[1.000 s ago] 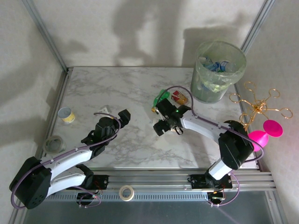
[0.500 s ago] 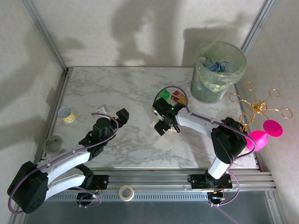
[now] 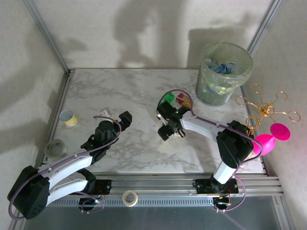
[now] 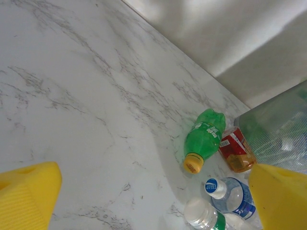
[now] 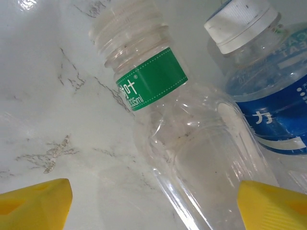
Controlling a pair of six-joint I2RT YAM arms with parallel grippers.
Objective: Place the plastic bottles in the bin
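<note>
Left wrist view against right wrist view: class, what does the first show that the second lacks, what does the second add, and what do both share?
Left wrist, not right wrist: the green bottle, the red-labelled bottle, the bin wall, and the left fingers, wide apart. Right wrist, not left wrist: small print on the green label, and the right fingers either side of the clear bottle. Both: that clear bottle, the blue-labelled bottle with its white cap, and the marble table.

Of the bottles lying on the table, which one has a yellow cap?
The all-green bottle, beside the red-labelled bottle. The blue-labelled bottle and the clear green-banded bottle have white tops.
</note>
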